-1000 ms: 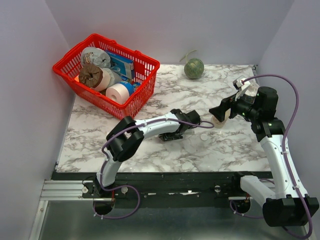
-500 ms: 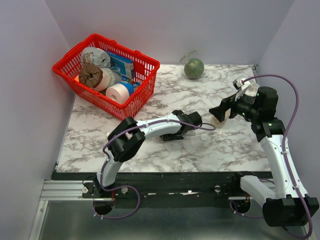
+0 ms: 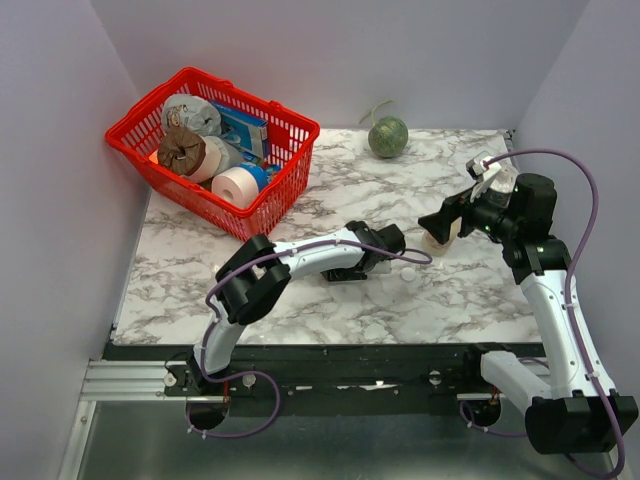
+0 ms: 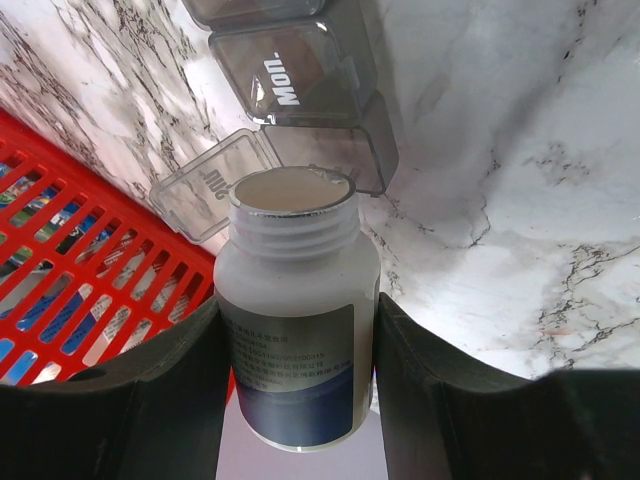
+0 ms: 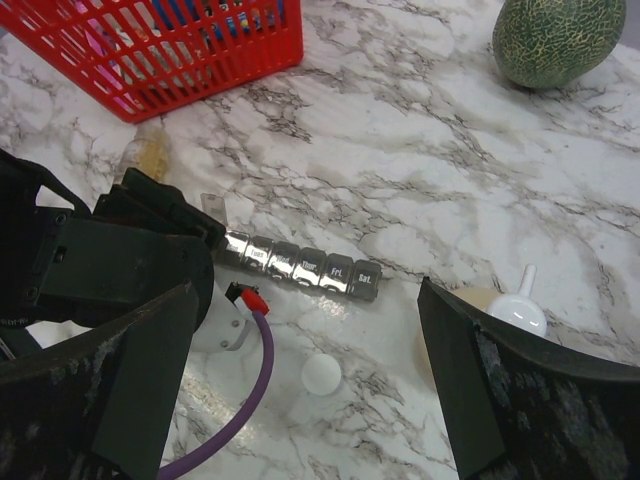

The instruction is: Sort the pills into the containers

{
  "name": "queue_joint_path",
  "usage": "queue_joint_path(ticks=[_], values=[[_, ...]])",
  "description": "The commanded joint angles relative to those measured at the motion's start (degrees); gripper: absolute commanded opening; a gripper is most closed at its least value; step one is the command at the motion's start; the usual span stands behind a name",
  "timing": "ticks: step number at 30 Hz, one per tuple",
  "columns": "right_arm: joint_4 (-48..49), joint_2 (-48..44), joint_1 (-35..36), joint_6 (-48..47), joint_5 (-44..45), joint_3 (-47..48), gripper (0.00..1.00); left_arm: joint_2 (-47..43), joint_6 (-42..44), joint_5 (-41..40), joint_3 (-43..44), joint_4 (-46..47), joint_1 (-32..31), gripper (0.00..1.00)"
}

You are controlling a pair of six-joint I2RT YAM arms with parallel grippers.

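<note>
Pill organiser [image 4: 290, 75], one strip, one lid [image 4: 205, 185] open, lies at twelve o'clock of the left gripper [image 4: 297, 312] grasping one uncapped white bottle [image 4: 295, 265]; right gripper [image 5: 307, 290] gapes empty.

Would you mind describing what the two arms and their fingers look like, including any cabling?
The left arm and right arm have white tubular links between bulky black joint housings, each with a purple cable running along it. The fingers are broad, curved, matte black plastic. Near the left wrist the cable ends in a red plug.
</note>
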Motion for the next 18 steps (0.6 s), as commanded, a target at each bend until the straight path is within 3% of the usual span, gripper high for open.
queue_joint_path(ticks=[1, 18], values=[[0.2, -1.0, -0.4, 0.1, -1.6, -0.7, 1.0, 0.5, 1.3, -2.2, 0.4, -1.1, -0.6, 0.0], [0.2, -1.1, -0.4, 0.0, -1.4, -0.7, 1.0, 0.9, 2.2, -1.0, -1.2, -1.0, -0.6, 0.0]])
